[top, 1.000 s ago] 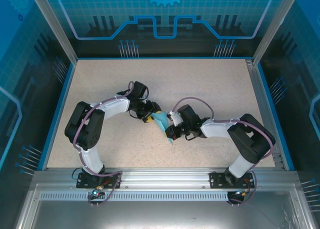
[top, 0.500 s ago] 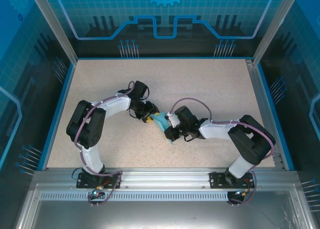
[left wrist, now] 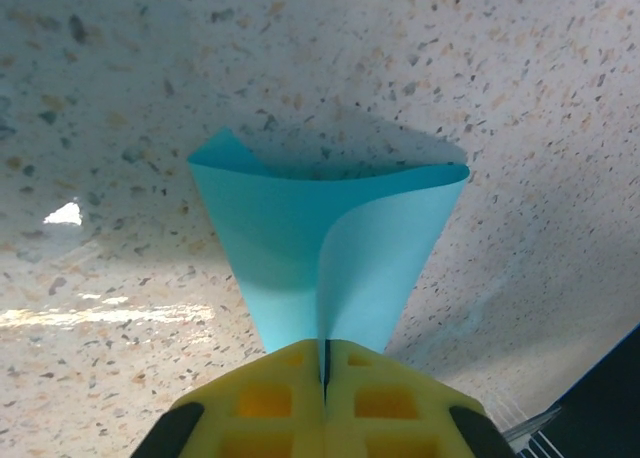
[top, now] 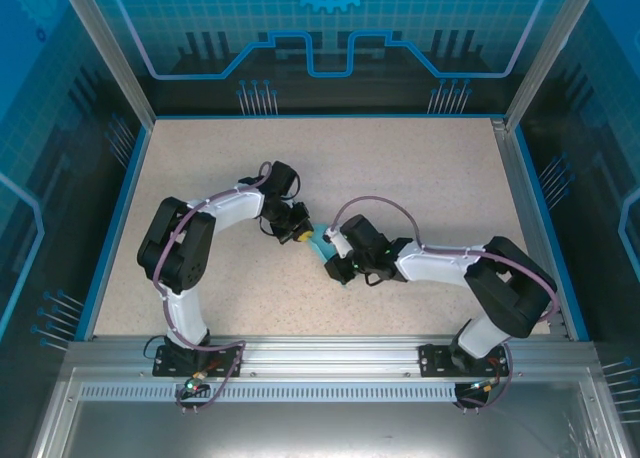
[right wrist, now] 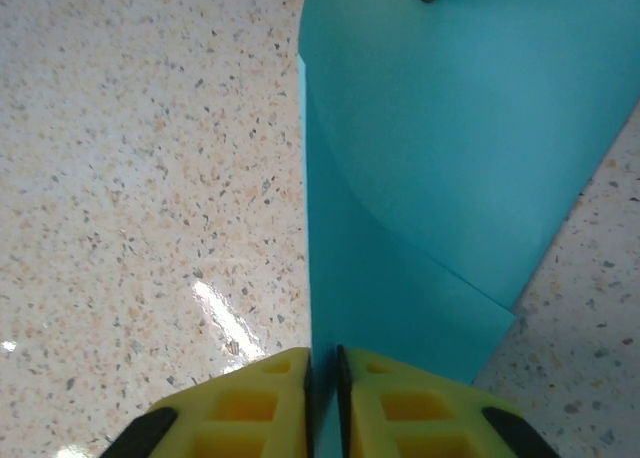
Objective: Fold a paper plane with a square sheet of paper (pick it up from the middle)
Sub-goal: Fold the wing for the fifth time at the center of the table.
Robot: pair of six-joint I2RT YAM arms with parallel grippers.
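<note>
The square sheet of paper (top: 322, 245) is cyan and folded over, held up between my two grippers near the middle of the table. My left gripper (top: 300, 235) is shut on one folded tip. In the left wrist view the paper (left wrist: 320, 238) fans out from the closed yellow pads (left wrist: 270, 398) of that gripper (left wrist: 326, 363). My right gripper (top: 336, 264) is at the sheet's other end. In the right wrist view its jaws (right wrist: 323, 368) stand a narrow gap apart with the paper's edge (right wrist: 400, 278) running between them. No paper plane has taken shape.
The speckled tabletop (top: 400, 168) lies all around the grippers. Blue rails and aluminium posts (top: 525, 168) frame the table's sides. Both arms (top: 440, 261) bend in toward the centre, close to each other.
My left gripper has closed on the paper's tip. The right gripper's jaws have parted a little. Both grippers and the sheet have stayed almost in place.
</note>
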